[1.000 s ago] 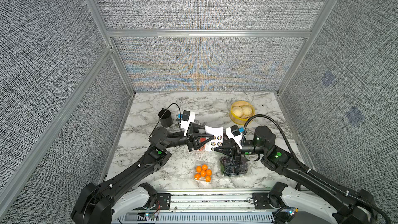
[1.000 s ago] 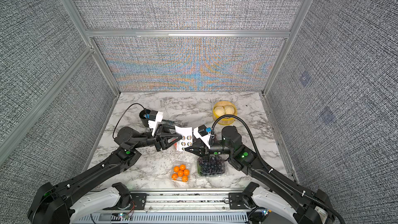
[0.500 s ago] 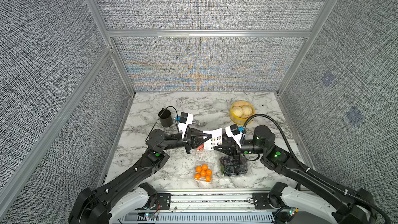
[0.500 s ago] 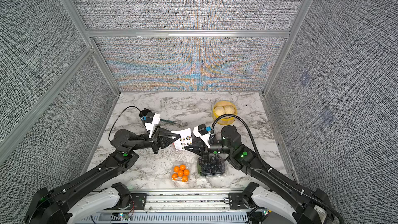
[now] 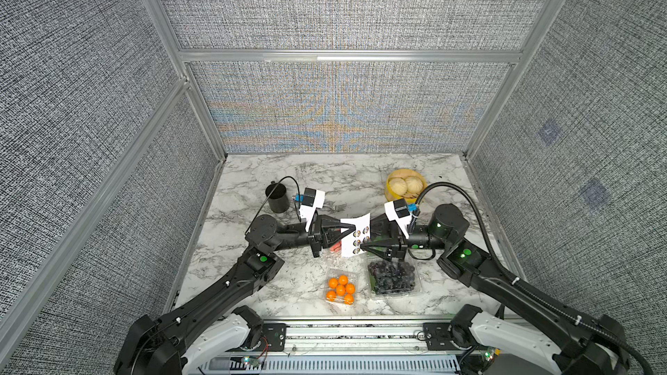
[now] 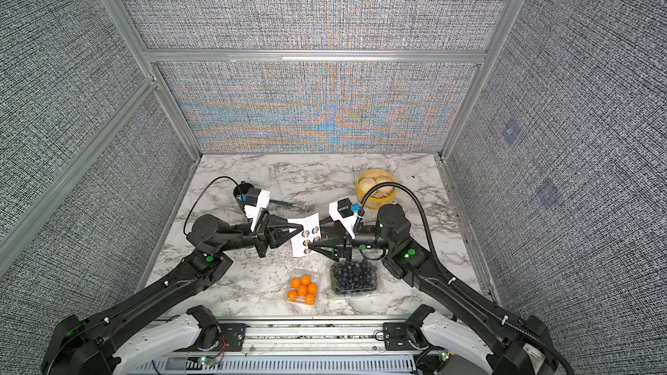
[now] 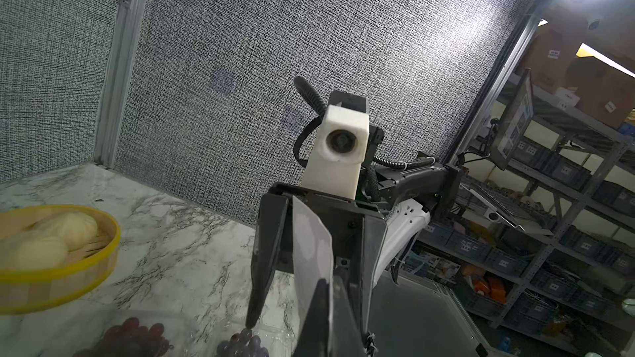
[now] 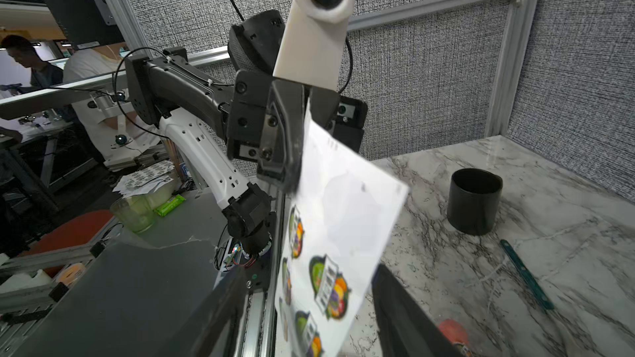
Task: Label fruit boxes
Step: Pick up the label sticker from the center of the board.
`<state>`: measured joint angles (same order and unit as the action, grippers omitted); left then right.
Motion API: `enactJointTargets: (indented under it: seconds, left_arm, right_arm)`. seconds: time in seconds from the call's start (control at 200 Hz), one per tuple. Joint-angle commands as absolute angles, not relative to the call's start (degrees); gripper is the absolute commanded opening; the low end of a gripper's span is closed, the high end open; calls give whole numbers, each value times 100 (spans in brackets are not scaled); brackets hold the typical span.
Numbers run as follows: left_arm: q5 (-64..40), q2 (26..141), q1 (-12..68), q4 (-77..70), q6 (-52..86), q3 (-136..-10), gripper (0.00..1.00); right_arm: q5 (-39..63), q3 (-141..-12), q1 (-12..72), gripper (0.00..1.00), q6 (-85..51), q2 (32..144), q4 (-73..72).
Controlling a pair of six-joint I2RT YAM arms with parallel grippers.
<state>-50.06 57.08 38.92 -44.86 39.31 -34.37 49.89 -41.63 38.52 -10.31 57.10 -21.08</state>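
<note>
Pinching one edge of the sticker sheet with closed jaws, the left gripper is holding it off the marble table, likely so a label can be peeled. The right gripper is straddling the opposite edge, jaws apart. The orange-ball box and dark-grape box are waiting nearby. The right wrist view and both top views are showing the printed stickers; the left wrist view is showing the sheet's blank back.
</note>
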Motion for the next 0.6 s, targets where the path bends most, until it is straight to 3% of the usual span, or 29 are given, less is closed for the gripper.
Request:
enactJointTargets:
  seconds: [0.0, 0.29, 0.375, 0.455, 0.595]
  left_arm:
    - [-5066, 5678, 3895, -4507, 3920, -3442, 0]
    - [-5035, 5572, 3894, -4311, 3841, -3410, 0]
    - [-4989, 5532, 3895, -4230, 3776, -3401, 0]
    - [-5000, 5503, 3897, -4024, 3661, -3428, 0]
    - [-5135, 5278, 3899, -4244, 3595, -3200, 33]
  right_arm:
    - [5344, -4265, 3829, 52, -1225, 5809, -2472]
    - [5168, -4189, 3824, 16, -1342, 5814, -2672]
    - [5261, -4219, 3824, 0, -1435, 5941, -2791]
    - [5337, -4245, 3815, 0, -1450, 6002, -2815]
    - [5413, -4161, 3743, 0, -1520, 5862, -2886]
